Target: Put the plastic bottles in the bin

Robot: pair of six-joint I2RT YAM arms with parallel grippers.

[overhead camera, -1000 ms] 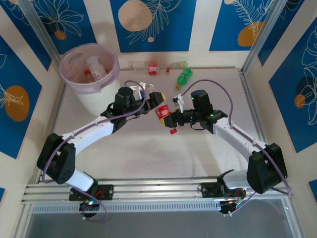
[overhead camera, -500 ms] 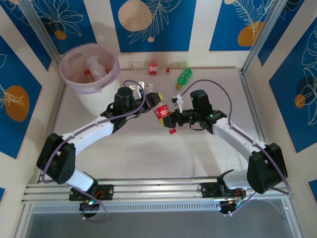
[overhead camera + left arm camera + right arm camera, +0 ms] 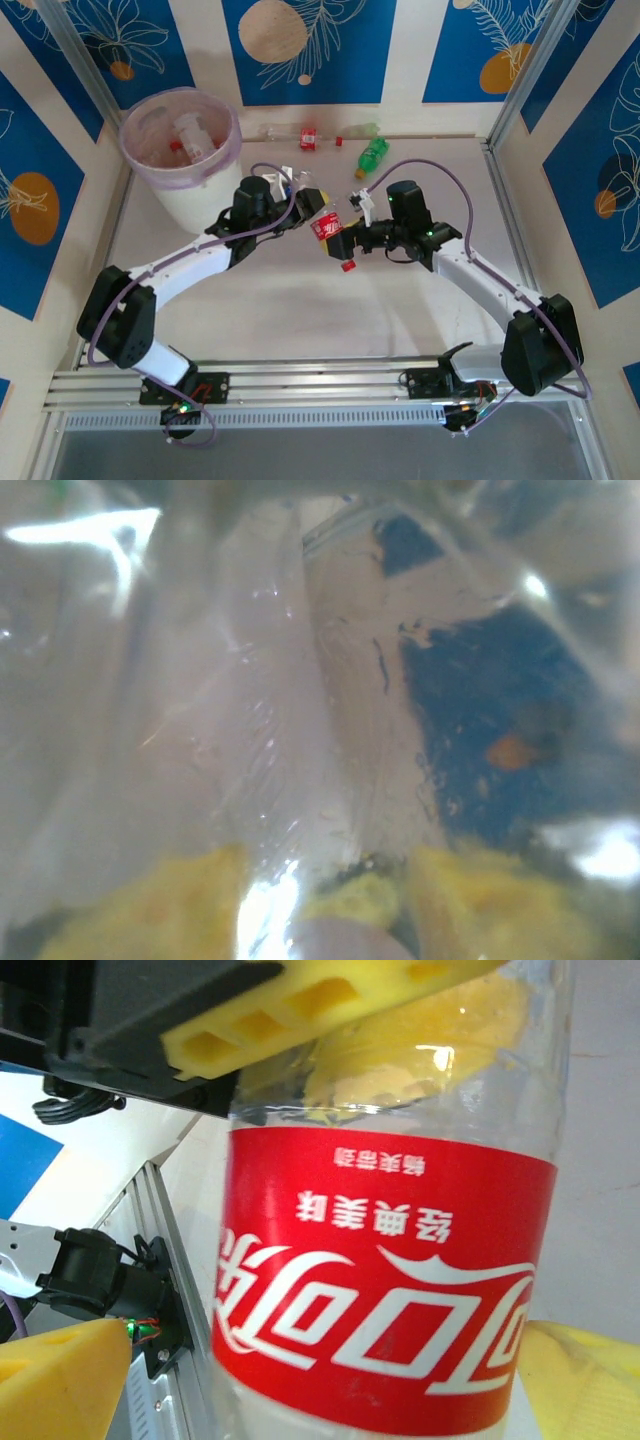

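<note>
Holding a red-label bottle [image 3: 326,228] at mid-table, between two grippers.
Clamps its clear end in the left gripper [image 3: 308,208], yellow pads [image 3: 300,1010] pressed to the plastic; straddles the label with the right gripper [image 3: 345,242], spread enough to leave one pad [image 3: 60,1370] off the bottle. Bin [image 3: 195,205] at far left, bottles inside; green bottle [image 3: 372,152] and clear bottle [image 3: 290,132] by the far wall.

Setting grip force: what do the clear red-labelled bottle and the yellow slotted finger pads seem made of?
The clear red-labelled bottle looks like thin glossy transparent plastic: yellow shows through its wall; its label seems smooth printed film. The yellow slotted finger pads look matte and soft, probably foam or rubber; moulded slots show along one edge, but which is unclear.
</note>
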